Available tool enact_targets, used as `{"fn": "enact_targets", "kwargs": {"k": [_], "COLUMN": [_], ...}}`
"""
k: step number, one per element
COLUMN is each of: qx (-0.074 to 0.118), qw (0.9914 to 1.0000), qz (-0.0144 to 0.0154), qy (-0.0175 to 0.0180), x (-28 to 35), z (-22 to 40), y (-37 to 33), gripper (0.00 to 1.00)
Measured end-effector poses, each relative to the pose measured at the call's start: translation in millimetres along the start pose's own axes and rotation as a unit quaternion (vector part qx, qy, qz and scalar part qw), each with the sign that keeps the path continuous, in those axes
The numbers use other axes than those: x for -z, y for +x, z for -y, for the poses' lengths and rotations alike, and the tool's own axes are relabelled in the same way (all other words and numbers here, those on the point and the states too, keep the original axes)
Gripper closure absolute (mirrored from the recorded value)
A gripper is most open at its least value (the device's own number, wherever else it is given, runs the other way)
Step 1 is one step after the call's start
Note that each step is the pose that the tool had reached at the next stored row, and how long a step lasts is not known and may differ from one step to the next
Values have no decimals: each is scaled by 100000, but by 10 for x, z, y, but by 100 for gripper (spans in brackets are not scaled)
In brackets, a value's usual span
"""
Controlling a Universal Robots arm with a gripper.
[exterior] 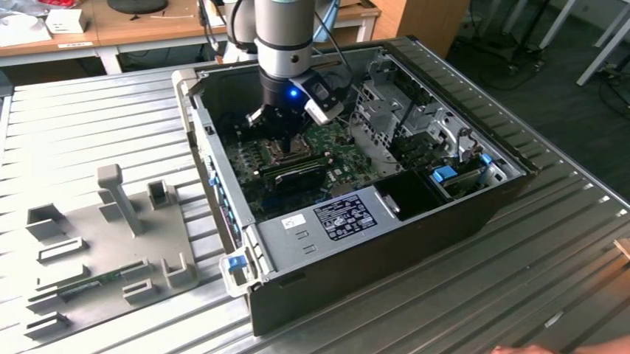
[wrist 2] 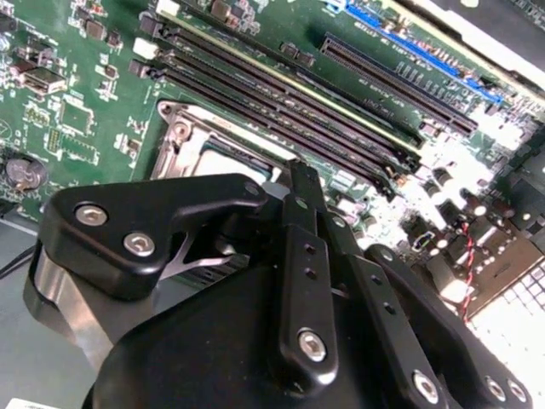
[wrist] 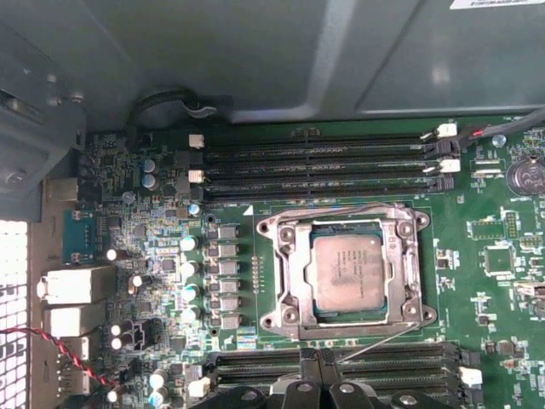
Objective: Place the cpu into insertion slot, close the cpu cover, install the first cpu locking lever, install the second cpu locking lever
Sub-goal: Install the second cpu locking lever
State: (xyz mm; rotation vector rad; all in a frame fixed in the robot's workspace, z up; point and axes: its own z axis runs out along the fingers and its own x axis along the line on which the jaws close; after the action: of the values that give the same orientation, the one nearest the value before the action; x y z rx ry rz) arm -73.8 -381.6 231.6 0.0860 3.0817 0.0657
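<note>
Cpu [wrist: 345, 271] seated in insertion slot [wrist: 277, 277], cpu cover [wrist: 344, 217] down around it — thin lever wire crosses one corner, apparently unlatched. Gripper [wrist 2: 300, 183] clenched, empty, low beside slot. Judgement: push lever sideways under hook, keep pressure gentle.

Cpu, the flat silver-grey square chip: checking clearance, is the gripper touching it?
Apart. First wrist view: the cpu lies wholly bare, the gripper clear of it.
</note>
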Motion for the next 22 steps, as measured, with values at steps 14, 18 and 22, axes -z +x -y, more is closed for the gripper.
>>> {"fn": "enact_targets", "kwargs": {"k": [14, 18, 22], "qx": [-15, -34, -59], "qw": [100000, 99997, 99992], "qz": [-156, -770, -1282], "qy": [3, 49, 91], "x": [-32, -43, -50], "z": [1, 2, 3], "y": [9, 9, 11], "gripper": [90, 90, 90]}}
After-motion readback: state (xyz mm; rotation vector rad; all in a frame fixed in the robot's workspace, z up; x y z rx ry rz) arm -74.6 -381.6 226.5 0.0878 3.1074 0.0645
